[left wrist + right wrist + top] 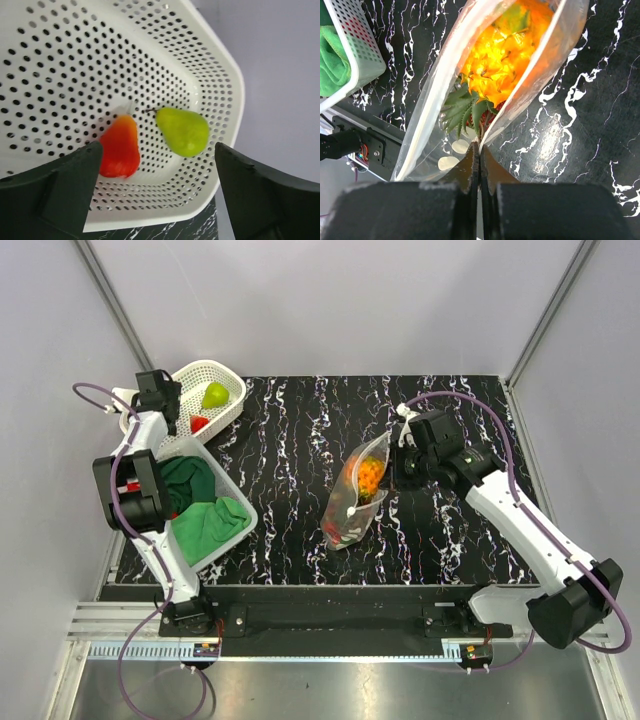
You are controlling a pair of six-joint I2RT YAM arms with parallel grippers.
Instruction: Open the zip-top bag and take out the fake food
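Clear dotted zip-top bag (355, 505): my right hand (479, 152) pinches its rim.
Left hand (159, 147): open over yellow-green plastic pear (184, 131).
Next: fetch fruit from the basket.

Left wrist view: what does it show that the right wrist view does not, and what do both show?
Only left wrist: the pear and the red fruit lying in the white basket, under the open left claw. Only right wrist: the zip-top bag with an orange bumpy piece inside, its edge pinched by the shut right claw. Both: the black marbled table.
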